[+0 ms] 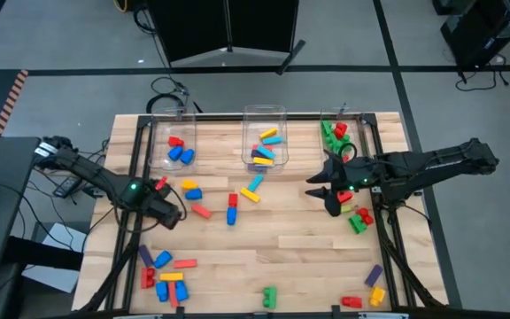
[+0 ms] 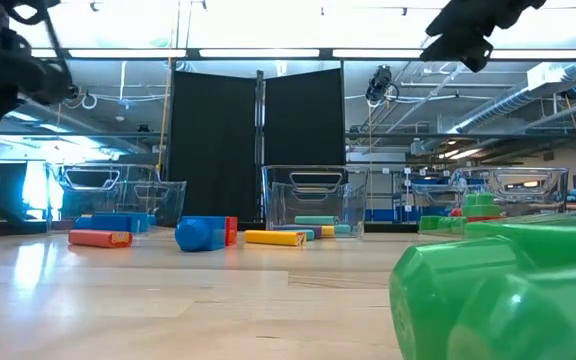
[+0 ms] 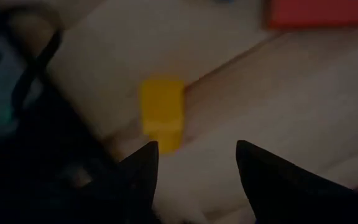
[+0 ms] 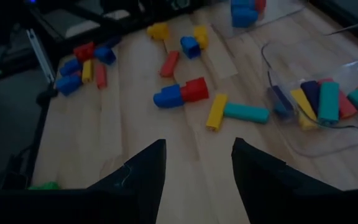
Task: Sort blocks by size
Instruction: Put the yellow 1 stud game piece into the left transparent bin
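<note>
So the left gripper [image 1: 173, 215] is hanging over the left side of the wooden tabletop [image 1: 308, 235], its fingers [image 3: 143, 163] spread to a medium gap and holding nothing, with a small yellow block [image 3: 162, 113] lying on the wood just ahead of them. The right gripper [image 1: 320, 190] is sitting over the right-centre of the tabletop, fingers [image 4: 146, 168] parted and empty too, pointing toward the middle.

The blocks are lying all over the place. Three clear bins are lining the far edge: the left bin [image 1: 173, 133] is holding red and blue ones, the middle bin [image 1: 265, 120] a mix of yellow, cyan, purple and red long pieces, and the right bin [image 1: 339, 124] green and red ones. Loose on the wood, a red-and-blue joined pair [image 1: 232, 209] is lying near the centre beside a yellow-and-cyan pair [image 1: 253, 188]. A cluster [image 1: 165, 275] is crowding the near-left corner, a green block [image 1: 270, 297] is sitting at the near edge, and a few more [image 1: 374, 288] are near the near-right corner.
</note>
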`<move>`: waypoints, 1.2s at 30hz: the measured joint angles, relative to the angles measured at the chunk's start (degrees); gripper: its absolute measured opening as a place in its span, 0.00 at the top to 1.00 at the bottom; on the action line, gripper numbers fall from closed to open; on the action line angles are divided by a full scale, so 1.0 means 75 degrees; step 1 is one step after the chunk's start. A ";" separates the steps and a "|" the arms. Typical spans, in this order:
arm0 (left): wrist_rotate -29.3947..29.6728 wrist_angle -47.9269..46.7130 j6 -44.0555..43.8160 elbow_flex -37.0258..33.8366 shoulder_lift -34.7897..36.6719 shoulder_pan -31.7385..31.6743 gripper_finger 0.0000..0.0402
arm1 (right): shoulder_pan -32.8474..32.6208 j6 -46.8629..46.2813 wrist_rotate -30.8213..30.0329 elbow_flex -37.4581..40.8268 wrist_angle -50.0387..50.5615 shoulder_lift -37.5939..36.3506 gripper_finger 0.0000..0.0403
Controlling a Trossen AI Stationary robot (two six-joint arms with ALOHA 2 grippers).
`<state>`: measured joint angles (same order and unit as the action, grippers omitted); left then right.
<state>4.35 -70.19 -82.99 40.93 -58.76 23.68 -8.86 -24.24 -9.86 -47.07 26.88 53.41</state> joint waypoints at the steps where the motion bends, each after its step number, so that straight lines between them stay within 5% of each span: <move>1: 0.0053 0.0145 0.0350 -0.0003 0.0000 -0.0119 0.45 | 0.0000 -0.0070 -0.0078 0.0000 -0.0070 0.0000 0.53; 13: -0.0237 -0.0048 0.3603 -0.0009 -0.0022 -0.1768 0.45 | 0.0003 -0.0965 -0.0633 -0.0003 -0.1045 0.0000 0.53; 21: -0.0879 0.0408 0.5041 -0.0354 -0.0875 -0.2718 0.45 | 0.0003 -0.1016 -0.1029 -0.0006 -0.1603 0.0000 0.53; 26: -0.1516 0.0857 0.5279 -0.0752 -0.1419 -0.2967 0.44 | -0.0003 -0.1174 -0.1112 -0.0006 -0.1636 0.0004 0.53; 36: -0.1331 0.0906 0.5399 -0.0760 -0.1722 -0.3330 0.44 | -0.0003 -0.1227 -0.1115 -0.0007 -0.1603 0.0310 0.53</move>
<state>-5.63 -63.40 -42.50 35.22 -71.68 -1.29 -8.88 -33.44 -18.22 -47.12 14.86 55.73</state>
